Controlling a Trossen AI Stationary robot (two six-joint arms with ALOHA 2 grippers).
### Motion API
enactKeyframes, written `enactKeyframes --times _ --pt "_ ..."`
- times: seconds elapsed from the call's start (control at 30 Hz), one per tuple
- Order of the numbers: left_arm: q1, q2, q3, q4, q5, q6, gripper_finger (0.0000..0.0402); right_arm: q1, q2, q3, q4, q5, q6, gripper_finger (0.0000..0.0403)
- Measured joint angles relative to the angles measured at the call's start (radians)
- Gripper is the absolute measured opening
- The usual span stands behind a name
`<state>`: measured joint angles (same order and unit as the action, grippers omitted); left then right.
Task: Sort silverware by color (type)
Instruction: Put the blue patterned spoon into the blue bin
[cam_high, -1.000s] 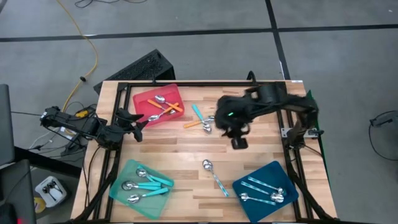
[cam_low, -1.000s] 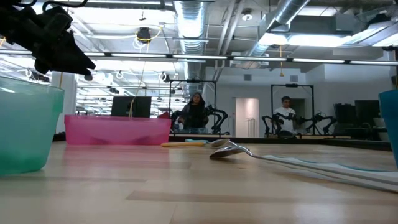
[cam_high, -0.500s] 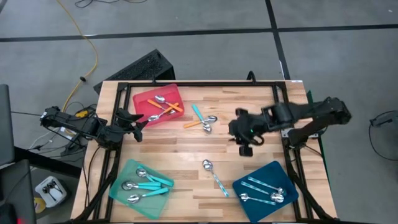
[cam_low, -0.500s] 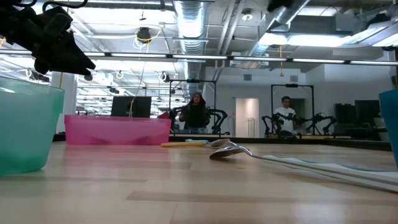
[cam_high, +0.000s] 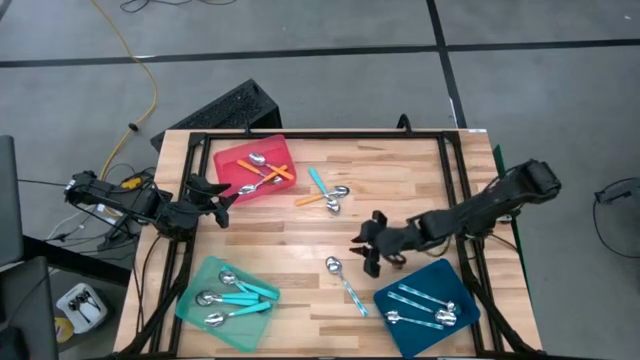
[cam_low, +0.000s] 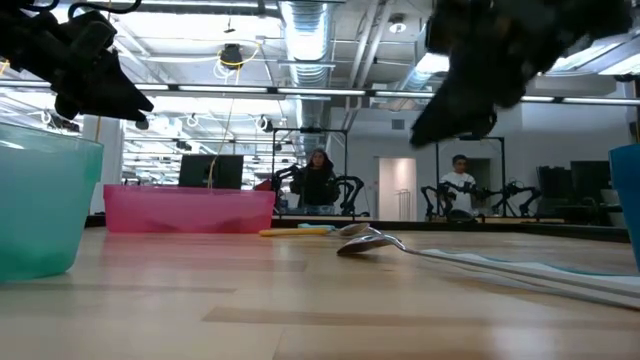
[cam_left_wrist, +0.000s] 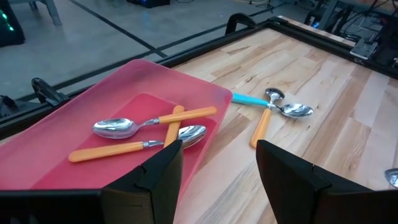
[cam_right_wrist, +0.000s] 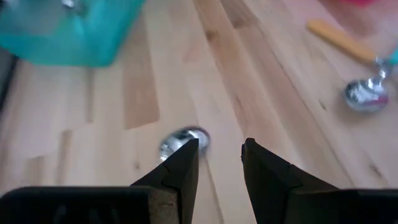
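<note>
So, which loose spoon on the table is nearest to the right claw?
The pale blue patterned spoon, lying alone beside the right claw; the orange spoon and turquoise spoon lie farther off.

High cam looks straight down over the whole table (cam_high: 300, 225) and both arms. Low cam sits at tabletop level, facing across into the room. Left wrist cam looks close at the red tray (cam_left_wrist: 124, 93); right wrist cam points down near a loose spoon (cam_right_wrist: 180, 140), also in the overhead.

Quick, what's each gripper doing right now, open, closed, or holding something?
Left gripper: open, empty, beside the red tray.
Right gripper: open, empty, above the patterned spoon.
</note>
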<state>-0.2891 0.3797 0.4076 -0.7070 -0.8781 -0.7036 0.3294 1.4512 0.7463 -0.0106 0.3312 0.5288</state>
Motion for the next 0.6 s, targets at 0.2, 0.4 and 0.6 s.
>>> enactKeyframes --times 0.2,0.4,0.6 --pt "0.0 0.0 0.0 -0.001 -0.024 -0.01 0.019 -0.047 0.187 0.058 0.026 0.065 -0.062 0.0146" --pt "0.0 0.0 0.0 -0.003 -0.023 -0.016 0.019 -0.094 0.306 0.138 0.049 -0.111 -0.1 0.015" --pt "0.0 0.0 0.0 -0.017 -0.023 -0.015 0.019 -0.075 0.323 0.229 -0.074 -0.16 -0.044 0.0185"
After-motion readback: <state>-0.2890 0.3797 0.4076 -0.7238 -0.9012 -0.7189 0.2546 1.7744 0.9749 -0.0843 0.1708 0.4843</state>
